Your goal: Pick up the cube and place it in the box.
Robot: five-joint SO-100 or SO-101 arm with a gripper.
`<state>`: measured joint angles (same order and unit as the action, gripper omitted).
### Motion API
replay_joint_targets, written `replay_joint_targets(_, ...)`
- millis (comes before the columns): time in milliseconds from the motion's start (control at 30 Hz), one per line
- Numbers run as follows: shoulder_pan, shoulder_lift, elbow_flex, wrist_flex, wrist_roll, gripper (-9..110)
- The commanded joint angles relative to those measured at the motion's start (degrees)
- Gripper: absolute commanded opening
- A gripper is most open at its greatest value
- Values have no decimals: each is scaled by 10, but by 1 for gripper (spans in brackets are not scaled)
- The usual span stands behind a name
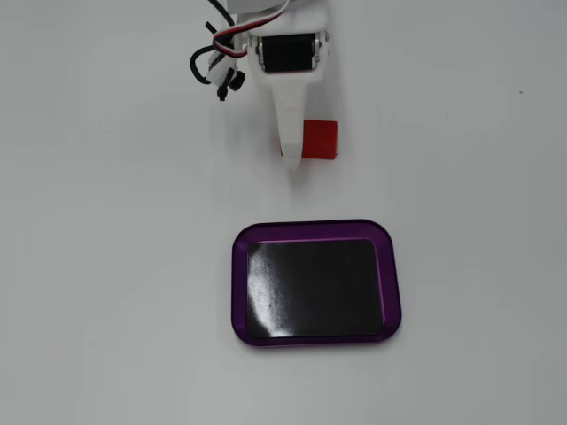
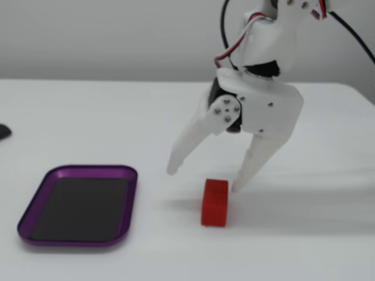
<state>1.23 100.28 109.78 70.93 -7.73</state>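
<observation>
The red cube lies on the white table beyond the box; it also shows in a fixed view from the side, standing on the table. My white gripper is open, its fingertips spread just above the cube, with one fingertip close to the cube's top. From above, the gripper overlaps the cube's left edge. The box, a purple-rimmed tray with a black bottom, is empty. It lies at the lower left in the side-on fixed view.
Black and red cables hang beside the arm at the top of a fixed view. A dark object sits at the left edge of the table.
</observation>
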Motion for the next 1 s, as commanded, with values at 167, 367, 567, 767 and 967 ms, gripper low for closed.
replay_joint_targets(167, 0, 2, 47, -74, -4, 28)
replay_joint_targets(367, 0, 2, 75, -107, -4, 28)
replay_joint_targets(567, 0, 2, 98, -137, -4, 26)
replay_joint_targets(767, 0, 2, 126, -176, -4, 4)
replay_joint_targets(967, 0, 5, 125, -179, -4, 0)
